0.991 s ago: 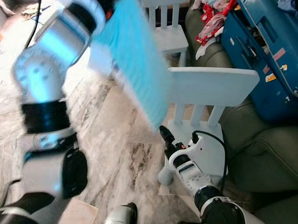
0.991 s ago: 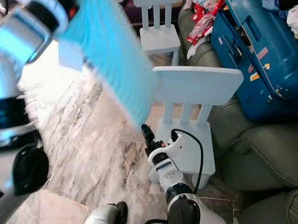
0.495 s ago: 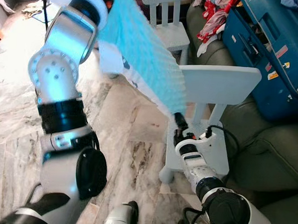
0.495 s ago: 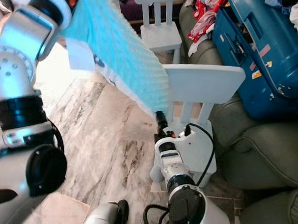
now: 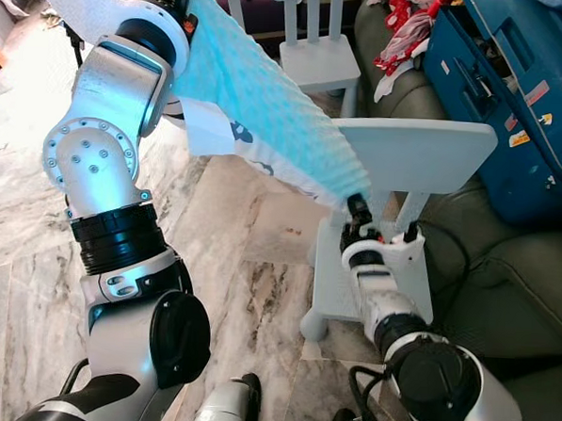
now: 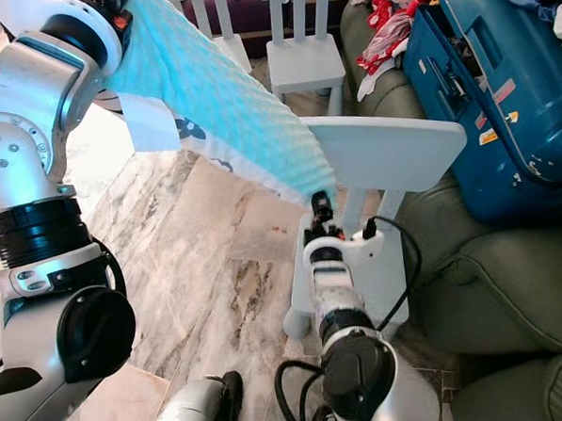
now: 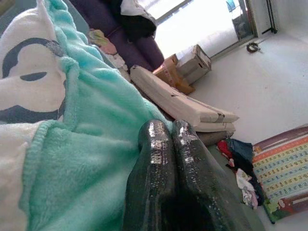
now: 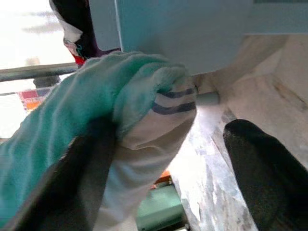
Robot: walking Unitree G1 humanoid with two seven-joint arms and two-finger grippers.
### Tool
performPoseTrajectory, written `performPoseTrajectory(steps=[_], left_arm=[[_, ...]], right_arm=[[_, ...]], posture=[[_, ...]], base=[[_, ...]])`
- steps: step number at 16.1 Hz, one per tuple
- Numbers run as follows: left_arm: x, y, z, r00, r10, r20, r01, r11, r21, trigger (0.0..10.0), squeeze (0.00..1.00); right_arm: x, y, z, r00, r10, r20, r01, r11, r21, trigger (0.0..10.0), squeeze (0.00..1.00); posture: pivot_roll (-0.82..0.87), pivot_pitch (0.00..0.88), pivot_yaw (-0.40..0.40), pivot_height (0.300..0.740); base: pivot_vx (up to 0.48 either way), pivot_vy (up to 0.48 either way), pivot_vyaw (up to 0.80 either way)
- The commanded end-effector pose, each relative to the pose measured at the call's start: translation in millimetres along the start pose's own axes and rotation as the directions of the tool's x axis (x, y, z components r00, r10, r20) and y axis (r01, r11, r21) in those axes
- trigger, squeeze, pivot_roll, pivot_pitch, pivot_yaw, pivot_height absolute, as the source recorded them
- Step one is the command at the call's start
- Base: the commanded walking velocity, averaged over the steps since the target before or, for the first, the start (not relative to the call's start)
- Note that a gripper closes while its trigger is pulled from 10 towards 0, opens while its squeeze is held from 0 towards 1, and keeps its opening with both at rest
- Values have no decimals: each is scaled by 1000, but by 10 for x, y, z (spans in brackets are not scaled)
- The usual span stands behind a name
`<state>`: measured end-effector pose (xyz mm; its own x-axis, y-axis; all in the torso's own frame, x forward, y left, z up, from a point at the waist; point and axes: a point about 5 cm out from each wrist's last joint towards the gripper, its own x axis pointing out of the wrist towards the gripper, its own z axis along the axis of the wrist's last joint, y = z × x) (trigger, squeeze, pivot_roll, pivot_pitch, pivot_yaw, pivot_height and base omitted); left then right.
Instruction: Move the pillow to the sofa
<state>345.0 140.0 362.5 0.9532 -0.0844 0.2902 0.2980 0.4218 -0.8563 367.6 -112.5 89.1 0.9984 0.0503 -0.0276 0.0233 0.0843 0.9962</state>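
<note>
The pillow (image 5: 267, 115), turquoise and nubbly on top with a white printed underside, hangs in the air over the marble floor (image 5: 231, 264), stretched on a slant from upper left down toward the near chair (image 5: 416, 161). Its low corner lies just in front of that chair's backrest, at the left end of it.

The left gripper (image 7: 166, 139) is raised high, left of the chair, at the pillow's upper end; its two fingers are pressed flat together against the teal fabric, and the pinch itself is hidden, so I cannot tell for sure that cloth lies between them.

The right gripper (image 8: 159, 144) reaches up just in front of the chair to the pillow's low corner. Its fingers stand wide apart, with the striped white-and-teal corner between them, lying against one finger and clear of the other.

The sofa (image 5: 513, 279), olive green, stands right of the chair, touching or nearly so. A blue suitcase (image 5: 513, 91) lies on it, behind the chair's right end, with loose clothes (image 5: 403, 33) beyond. A second chair (image 5: 318, 52) stands farther back.
</note>
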Motion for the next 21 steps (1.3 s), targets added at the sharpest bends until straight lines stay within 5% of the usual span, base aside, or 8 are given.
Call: performPoseTrajectory(steps=[1,21], left_arm=[[-51,-23,48,1000,-8,20,9,1000,-16,10000,0],[-47,17,-33,1000,4,-18,-5,998,-63,10000,0]], right_arm=[[14,34,-78,1000,3,-11,-3,1000,22,0,0],[-16,-43,64,1000,-19,-19,17,998,-65,0,0]], posture=[[389,229,112,740],[348,232,107,740]], base=[[0,0,0],[0,0,0]])
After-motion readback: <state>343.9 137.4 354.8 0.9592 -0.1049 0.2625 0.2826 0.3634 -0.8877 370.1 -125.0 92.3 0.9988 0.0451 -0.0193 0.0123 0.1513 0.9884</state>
